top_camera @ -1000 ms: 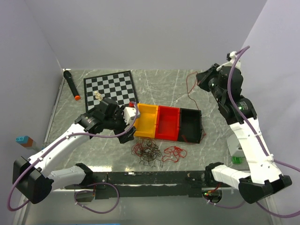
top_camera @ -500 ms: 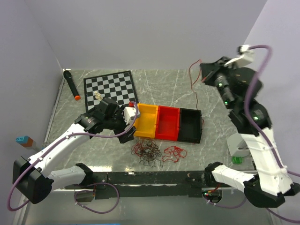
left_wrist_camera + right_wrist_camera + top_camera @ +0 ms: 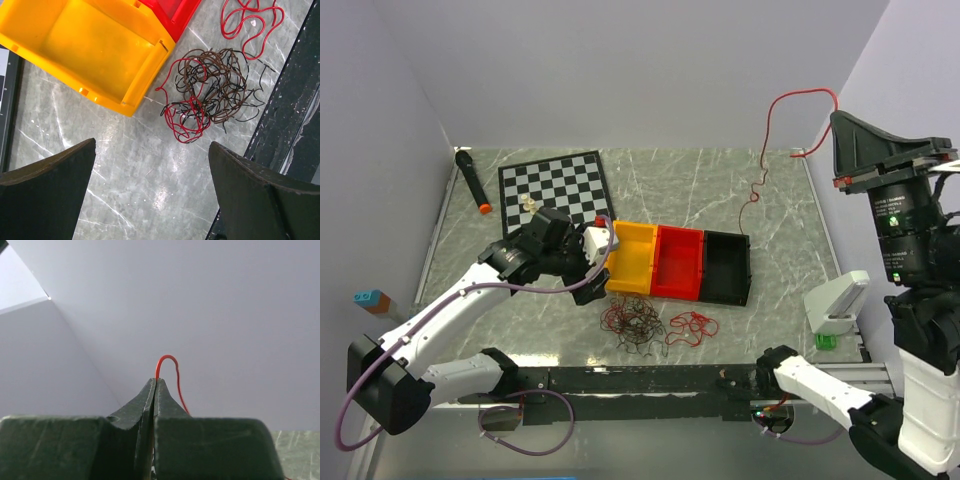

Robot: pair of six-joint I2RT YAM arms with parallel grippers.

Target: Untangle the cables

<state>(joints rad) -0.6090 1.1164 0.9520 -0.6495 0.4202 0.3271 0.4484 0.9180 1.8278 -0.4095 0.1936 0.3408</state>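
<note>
The right claw (image 3: 154, 385) is raised high over the right side of the counter (image 3: 670, 180), well above everything on it. Its jaws are pressed tight on one red wire (image 3: 167, 356). The wire arches out of the tips, swings left and hangs down in a wavy line. Its lower end reaches about the far rim of the black bin (image 3: 725, 265); whether it touches the bin cannot be told.

The left claw (image 3: 152, 145) is spread wide and holds nothing. It hovers over bare counter just beside the near corner of the yellow bin (image 3: 100, 45). The tangle (image 3: 210, 92) of dark and red cables lies on the counter beyond its fingertips, apart from both fingers and just clear of the yellow bin. A separate red loop (image 3: 250, 20) lies beside the tangle, in front of the red bin (image 3: 678, 262). Tangle and loop both sit between the row of bins and the dark rail at the counter's near edge.
</note>
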